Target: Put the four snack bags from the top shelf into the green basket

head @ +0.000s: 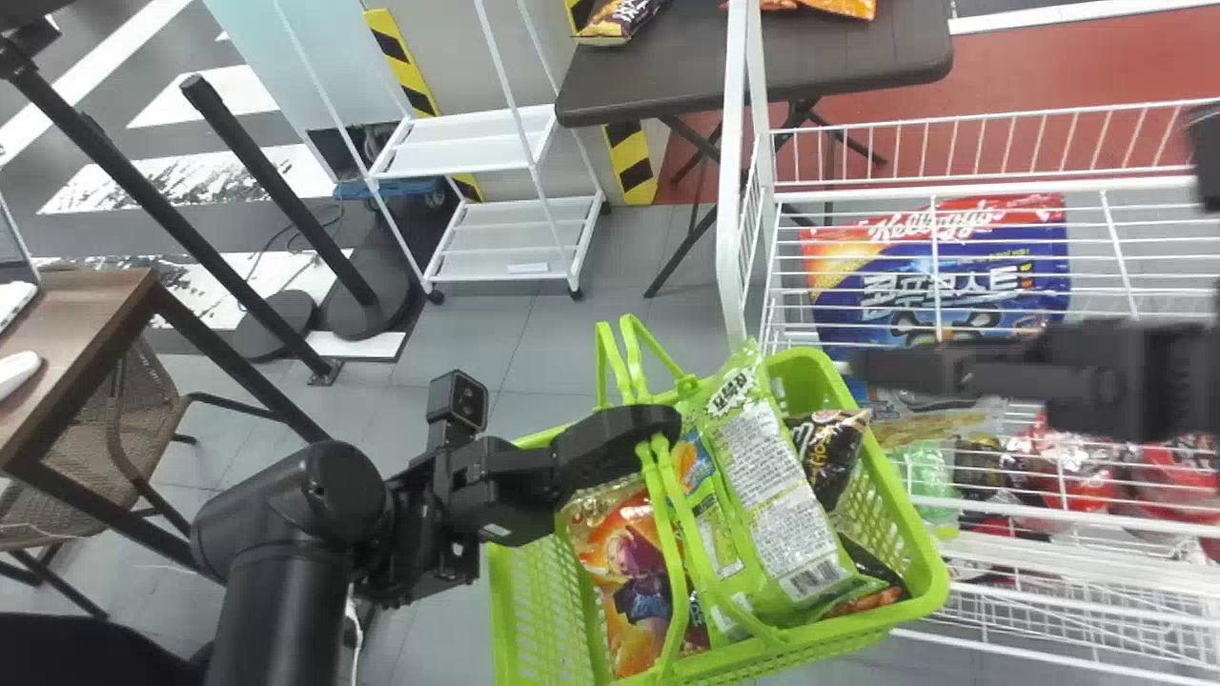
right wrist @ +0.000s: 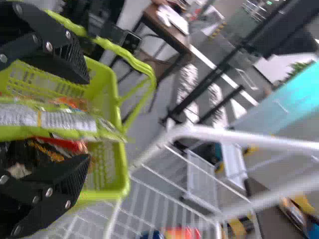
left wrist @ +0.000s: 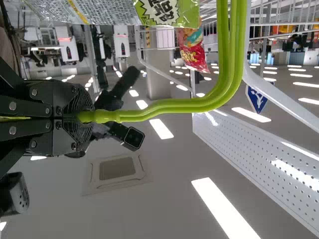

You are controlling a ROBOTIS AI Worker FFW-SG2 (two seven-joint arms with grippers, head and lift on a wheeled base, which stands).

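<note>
Green handles sit pinched in the closed jaws of our left gripper, over the green basket beside the white wire rack. Our right gripper is on the rack side of the basket, its jaws wide apart; through them our right wrist view looks onto the basket and its bags. Inside we see a large green snack bag with a white printed panel, leaning with its top above the rim, an orange bag to its left and a black bag to its right. Behind the rack's wires we see a blue bag with a red top.
</note>
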